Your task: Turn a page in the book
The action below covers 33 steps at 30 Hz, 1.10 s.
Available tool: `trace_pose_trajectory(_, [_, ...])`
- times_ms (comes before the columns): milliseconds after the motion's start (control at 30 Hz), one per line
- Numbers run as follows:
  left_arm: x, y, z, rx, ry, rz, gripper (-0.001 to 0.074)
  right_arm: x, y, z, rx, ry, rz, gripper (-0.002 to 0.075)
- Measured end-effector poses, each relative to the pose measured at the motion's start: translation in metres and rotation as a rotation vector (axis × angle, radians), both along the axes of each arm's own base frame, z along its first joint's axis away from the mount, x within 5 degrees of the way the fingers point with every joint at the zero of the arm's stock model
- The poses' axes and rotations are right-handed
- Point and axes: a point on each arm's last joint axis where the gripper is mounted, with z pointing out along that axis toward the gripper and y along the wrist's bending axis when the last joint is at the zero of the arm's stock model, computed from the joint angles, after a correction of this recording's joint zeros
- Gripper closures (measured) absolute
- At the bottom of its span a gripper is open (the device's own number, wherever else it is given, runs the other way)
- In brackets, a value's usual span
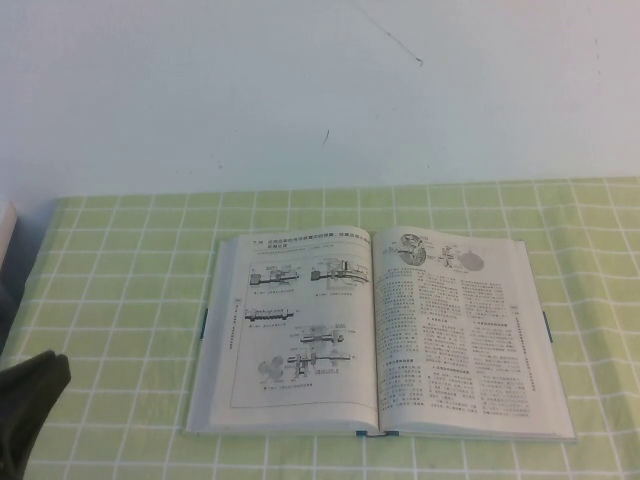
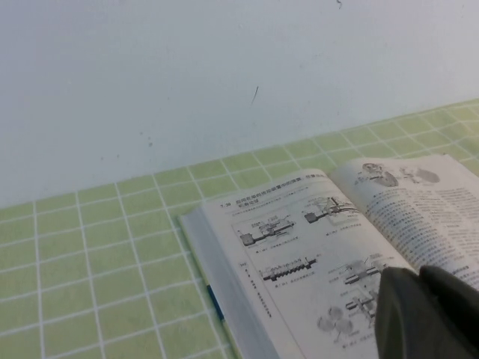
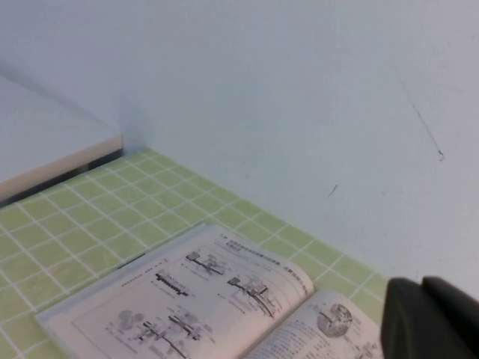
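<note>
The book (image 1: 380,335) lies open mid-frame, the page (image 1: 300,325) flat at left. Left gripper (image 1: 25,405) lower left, right gripper (image 3: 434,321) unseen overhead; both jaws are closed. Advice: lift one leaf only, by its outer edge.

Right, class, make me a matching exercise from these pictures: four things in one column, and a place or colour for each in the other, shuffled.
Things:
1. page with shaft drawings
2. text-column leaf
3. tablecloth
4. left claw

Places or colours:
A. green with white grid lines
B. dark, at the table's near left edge, off the book
C. lying open on the book's right half
D. lying open on the book's left half

Pairs: 1-D, 2-C, 3-A, 4-B.

The right claw shows only in its own wrist view, clear of the book.
</note>
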Motion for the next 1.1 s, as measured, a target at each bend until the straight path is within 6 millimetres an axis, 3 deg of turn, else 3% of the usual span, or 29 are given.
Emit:
trace_pose_trajectory(267, [-0.003, 0.005, -0.028, 0.044, 0.036, 0.003, 0.0739, -0.025, 0.000, 0.003, -0.043, -0.084, 0.028, 0.0727])
trace_pose_trajectory(567, [-0.004, 0.006, -0.046, 0.091, 0.071, 0.011, 0.0739, -0.027, 0.001, 0.002, -0.061, -0.081, 0.047, 0.0727])
trace_pose_trajectory(1100, [-0.004, 0.006, -0.050, 0.103, 0.081, 0.013, 0.0739, -0.030, 0.004, -0.001, -0.094, -0.064, 0.094, 0.0728])
